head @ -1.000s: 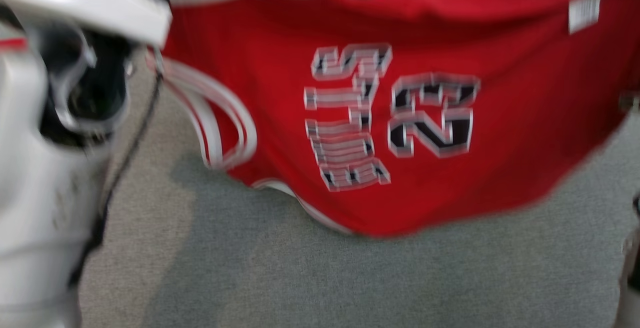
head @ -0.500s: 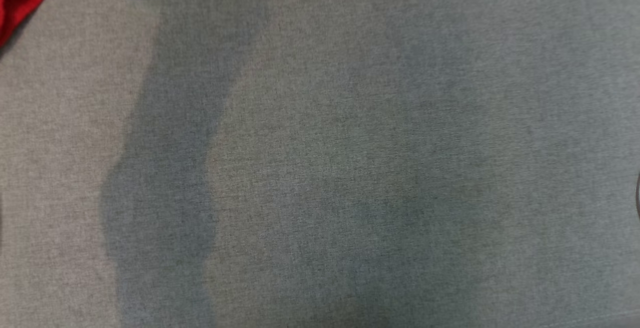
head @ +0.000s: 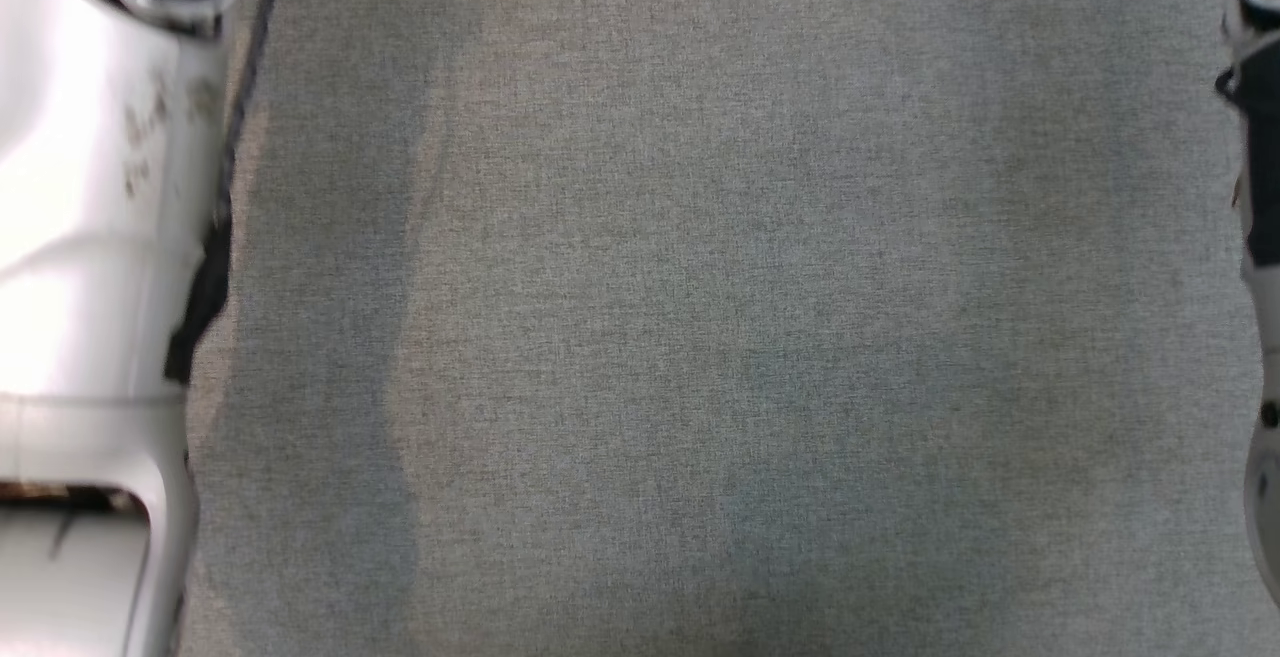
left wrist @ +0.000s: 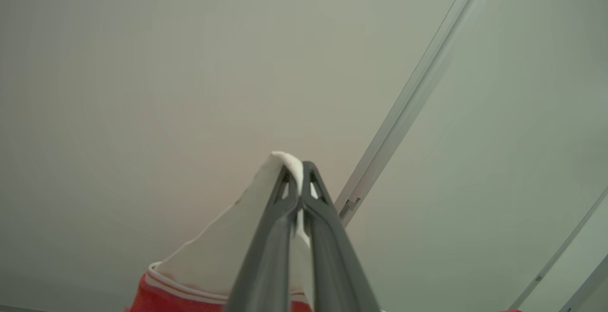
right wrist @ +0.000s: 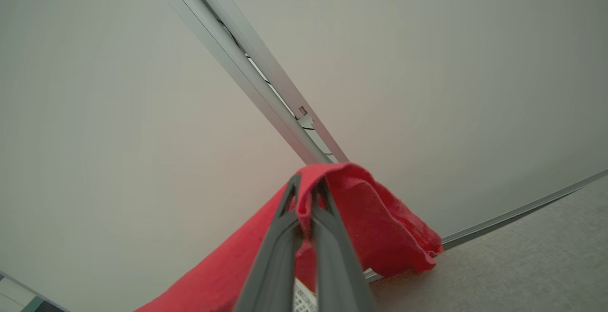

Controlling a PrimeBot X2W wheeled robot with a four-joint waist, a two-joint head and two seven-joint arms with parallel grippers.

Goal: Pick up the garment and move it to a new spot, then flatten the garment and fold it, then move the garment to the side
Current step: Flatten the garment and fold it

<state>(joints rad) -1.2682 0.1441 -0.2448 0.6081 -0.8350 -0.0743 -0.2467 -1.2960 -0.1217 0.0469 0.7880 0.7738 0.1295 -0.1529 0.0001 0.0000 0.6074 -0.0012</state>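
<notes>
Grey woven surface (head: 700, 337) below, pale wall (left wrist: 142, 65) behind. Left end effector (left wrist: 300, 181) pinching white trim of garment (left wrist: 213, 260); right end effector (right wrist: 308, 200) pinching red edge. Garment apparently aloft: pickup done; placing, flattening, folding, side move pending.

The left tool (left wrist: 299, 173) rises from 6 o'clock, its two dark grey fingers (left wrist: 266, 255) pressed together with a strip of white cloth pinched between them. This cloth belongs to the garment (left wrist: 223, 255): a white fold peaks just above the fingertips and falls away toward 7 o'clock, where a thin red stripe edges it and red fabric begins at the bottom of the view. A sliver of white also shows in the slot between the fingers. Behind is a pale, plain wall (left wrist: 142, 65). A grey metal rail (left wrist: 418, 89) slants from 1 o'clock down to just beside the fingertips. A second rail (left wrist: 560, 274) crosses the corner at 4 o'clock.
</notes>
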